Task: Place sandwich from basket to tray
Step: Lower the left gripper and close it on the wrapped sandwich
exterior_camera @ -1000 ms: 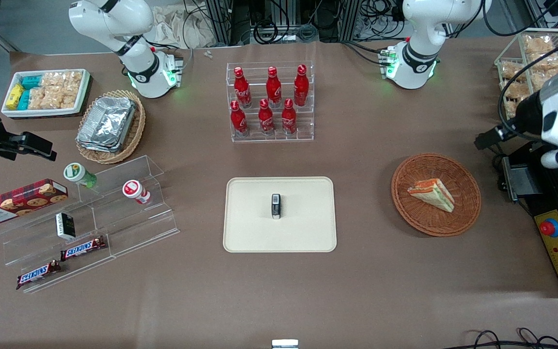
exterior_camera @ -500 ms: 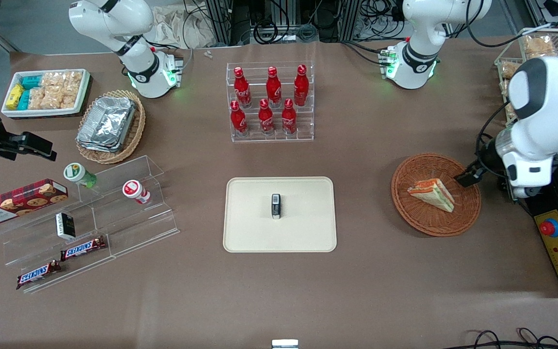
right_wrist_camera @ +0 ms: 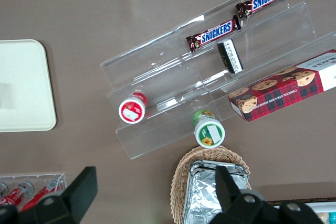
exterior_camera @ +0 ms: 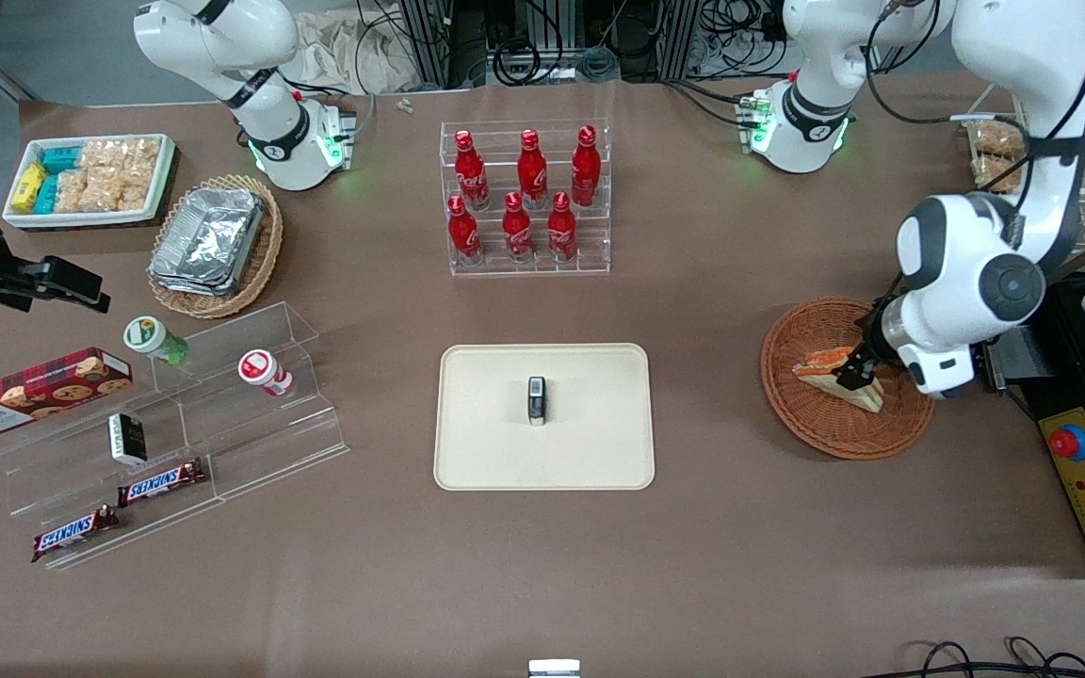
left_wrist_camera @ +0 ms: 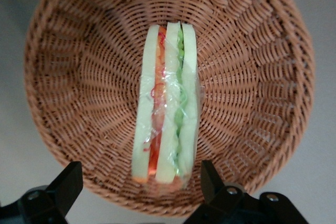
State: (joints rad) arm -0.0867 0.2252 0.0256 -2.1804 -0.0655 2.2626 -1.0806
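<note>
While gripper (left_wrist_camera: 137, 190) hung jaws-apart over sandwich (left_wrist_camera: 167, 103) in basket (left_wrist_camera: 63, 77), best descend centred, straddling bread faces.

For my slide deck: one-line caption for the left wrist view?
Open gripper poised over wrapped sandwich lying in the wicker basket.

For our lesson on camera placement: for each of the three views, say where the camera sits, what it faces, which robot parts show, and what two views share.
Front view: high, facing both arms, looking down on the table; gripper over the sandwich in the basket.
Left wrist view: on the working arm, looking straight down; open fingers flank the sandwich.
Right wrist view: on the parked arm, over the snack shelf; its fingers show.
Shared: front and left wrist both show sandwich and basket.
</note>
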